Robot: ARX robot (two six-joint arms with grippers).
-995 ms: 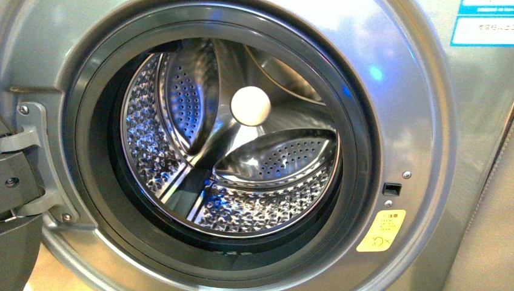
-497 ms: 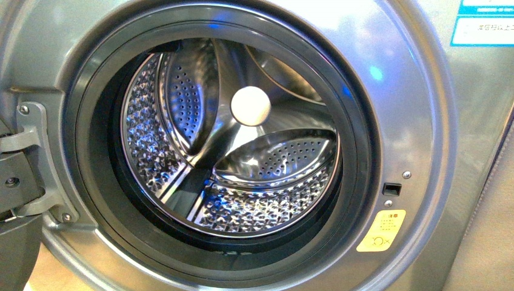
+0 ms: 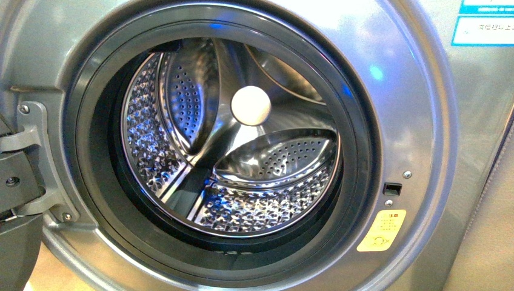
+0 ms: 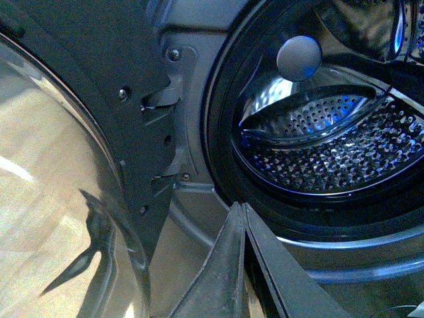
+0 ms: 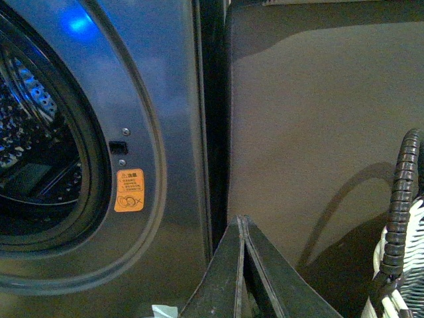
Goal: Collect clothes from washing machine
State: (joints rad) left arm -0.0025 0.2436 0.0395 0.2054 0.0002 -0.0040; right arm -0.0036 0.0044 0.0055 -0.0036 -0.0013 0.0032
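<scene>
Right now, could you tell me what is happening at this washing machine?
The robot faces the open washing machine. Its glass door is swung aside on the hinge, and the steel drum shows no clothes in the part visible. Neither arm is handling anything: the left gripper sits shut near the lower door rim, and the right gripper sits shut beside the machine, by the yellow-orange sticker and a woven basket. No garment is visible in any view.
</scene>
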